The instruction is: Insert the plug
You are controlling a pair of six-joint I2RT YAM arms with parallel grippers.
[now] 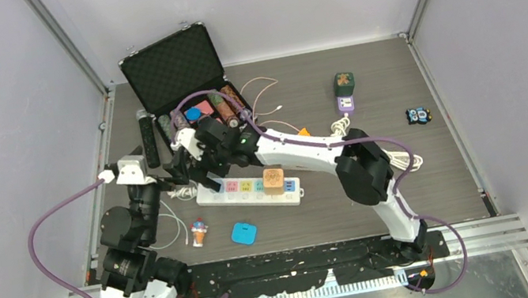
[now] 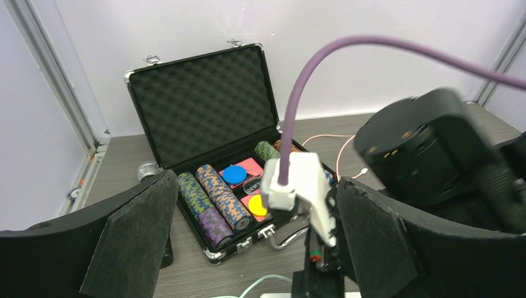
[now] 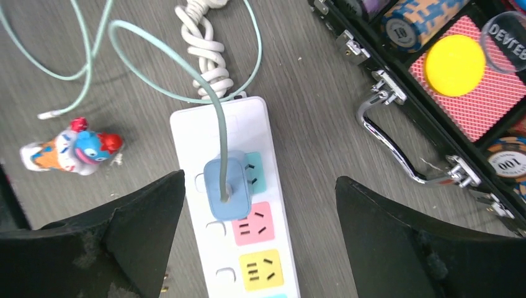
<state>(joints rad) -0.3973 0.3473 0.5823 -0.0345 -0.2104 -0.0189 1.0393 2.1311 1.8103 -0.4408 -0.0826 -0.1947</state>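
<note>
Right wrist view looks straight down on the blue plug [image 3: 227,189], which stands in the teal socket of the white power strip [image 3: 243,118], the socket nearest the strip's own knotted cord. Its pale green cable [image 3: 186,68] arcs away across the worktop [image 3: 310,124]. The right hand [image 3: 259,192] hovers over it with its fingers spread wide to either side, touching nothing and grasping nothing. The left hand [image 2: 257,186] is likewise spread and empty, held off to the side and facing the open chip case [image 2: 205,105]. By this showing the insertion itself looks done. From above I cannot tell whether the plug is pressed fully home, so what remains is likely only to check the seating and draw the arms clear.
</note>
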